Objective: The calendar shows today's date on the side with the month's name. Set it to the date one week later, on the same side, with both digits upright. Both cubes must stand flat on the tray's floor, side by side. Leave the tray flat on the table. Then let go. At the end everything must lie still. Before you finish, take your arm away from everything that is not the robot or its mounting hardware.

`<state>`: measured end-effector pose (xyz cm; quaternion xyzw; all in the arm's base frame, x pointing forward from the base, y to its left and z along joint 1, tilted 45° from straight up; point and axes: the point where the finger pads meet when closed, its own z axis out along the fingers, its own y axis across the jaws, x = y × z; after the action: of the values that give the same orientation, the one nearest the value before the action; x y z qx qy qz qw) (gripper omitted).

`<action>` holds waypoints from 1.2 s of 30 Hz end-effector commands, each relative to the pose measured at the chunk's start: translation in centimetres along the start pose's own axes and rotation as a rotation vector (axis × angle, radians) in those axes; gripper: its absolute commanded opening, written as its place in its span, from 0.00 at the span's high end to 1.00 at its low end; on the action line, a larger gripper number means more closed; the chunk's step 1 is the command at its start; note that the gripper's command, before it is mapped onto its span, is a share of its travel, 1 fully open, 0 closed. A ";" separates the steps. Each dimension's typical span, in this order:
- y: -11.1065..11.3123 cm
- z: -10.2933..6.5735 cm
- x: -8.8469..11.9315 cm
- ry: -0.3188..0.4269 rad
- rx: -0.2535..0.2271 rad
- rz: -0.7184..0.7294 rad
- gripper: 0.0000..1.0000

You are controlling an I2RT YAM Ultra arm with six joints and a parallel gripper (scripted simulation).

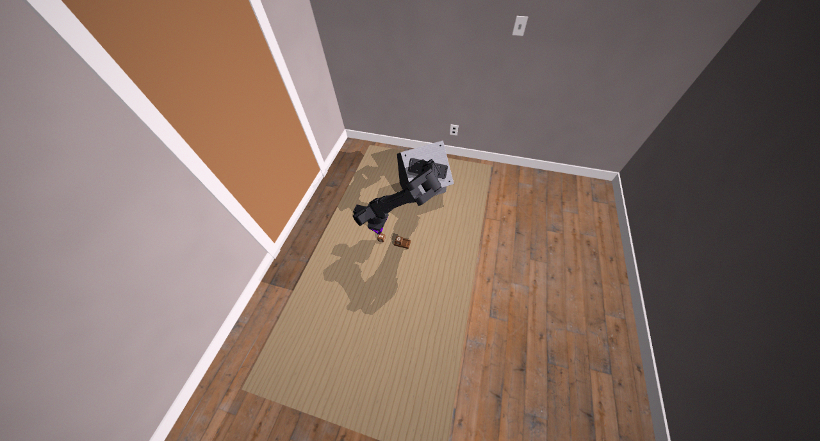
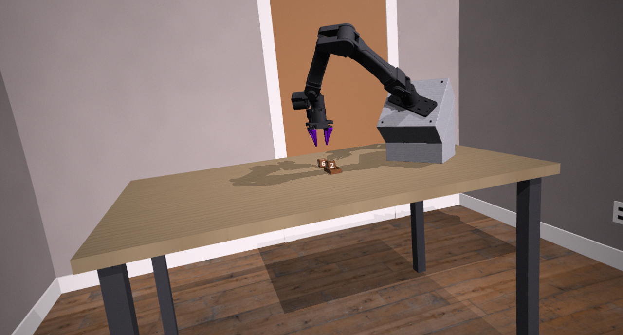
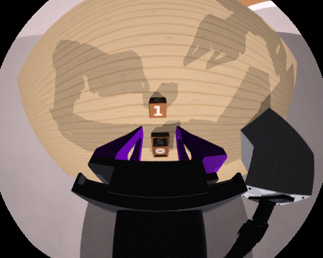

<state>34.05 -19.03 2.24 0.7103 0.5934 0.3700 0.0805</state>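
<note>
A brown tray (image 1: 405, 243) (image 2: 334, 171) (image 3: 160, 135) sits on the table, with one cube (image 1: 398, 240) (image 2: 331, 163) (image 3: 160, 151) in one end. This cube shows 2 on its side in the exterior view, and 0 and a dark 5 in the wrist view. The other cube (image 1: 380, 238) (image 2: 321, 163) (image 3: 158, 110) stands on the table beside the tray, with 6 on its side in the exterior view and 1 in the wrist view. My gripper (image 2: 321, 145) (image 3: 159, 130) is partly open and empty, above the loose cube. The month's name is not legible.
The arm's grey base block (image 1: 426, 151) (image 2: 413, 151) stands at one end of the wooden table (image 1: 366, 369) (image 2: 209, 211). Arm shadows fall across the table around the cubes.
</note>
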 end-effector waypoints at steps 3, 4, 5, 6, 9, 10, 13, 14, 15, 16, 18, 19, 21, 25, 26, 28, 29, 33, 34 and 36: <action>0.4 -0.5 -0.2 -0.012 -0.014 -0.007 0.53; 0.4 -0.5 -0.2 -0.012 -0.014 -0.007 0.53; 0.4 -0.5 -0.2 -0.012 -0.014 -0.007 0.53; 0.4 -0.5 -0.2 -0.012 -0.014 -0.007 0.53; 0.4 -0.5 -0.2 -0.012 -0.014 -0.007 0.53; 0.4 -0.5 -0.2 -0.012 -0.014 -0.007 0.53; 0.4 -0.5 -0.2 -0.012 -0.014 -0.007 0.53; 0.4 -0.5 -0.2 -0.012 -0.014 -0.007 0.53; 0.4 -0.5 -0.2 -0.012 -0.014 -0.007 0.53; 0.4 -0.5 -0.2 -0.012 -0.014 -0.007 0.53; 0.4 -0.5 -0.2 -0.012 -0.014 -0.007 0.53; 0.4 -0.5 -0.2 -0.012 -0.014 -0.007 0.53; 0.4 -0.4 -0.2 -0.012 -0.014 -0.007 0.53; 0.4 -0.2 -0.2 -0.012 -0.014 -0.007 0.53; 0.4 -0.2 -0.2 -0.012 -0.014 -0.007 0.53; 0.4 0.0 -0.2 -0.012 -0.014 -0.007 0.53; 0.4 0.1 -0.2 -0.012 -0.014 -0.007 0.53; 0.4 0.5 -0.2 -0.012 -0.014 -0.007 0.53; 0.4 0.5 -0.2 -0.012 -0.014 -0.007 0.53; 0.4 0.6 -0.2 -0.012 -0.014 -0.007 0.53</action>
<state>34.68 -18.66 1.78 0.7076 0.5955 0.3717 0.0813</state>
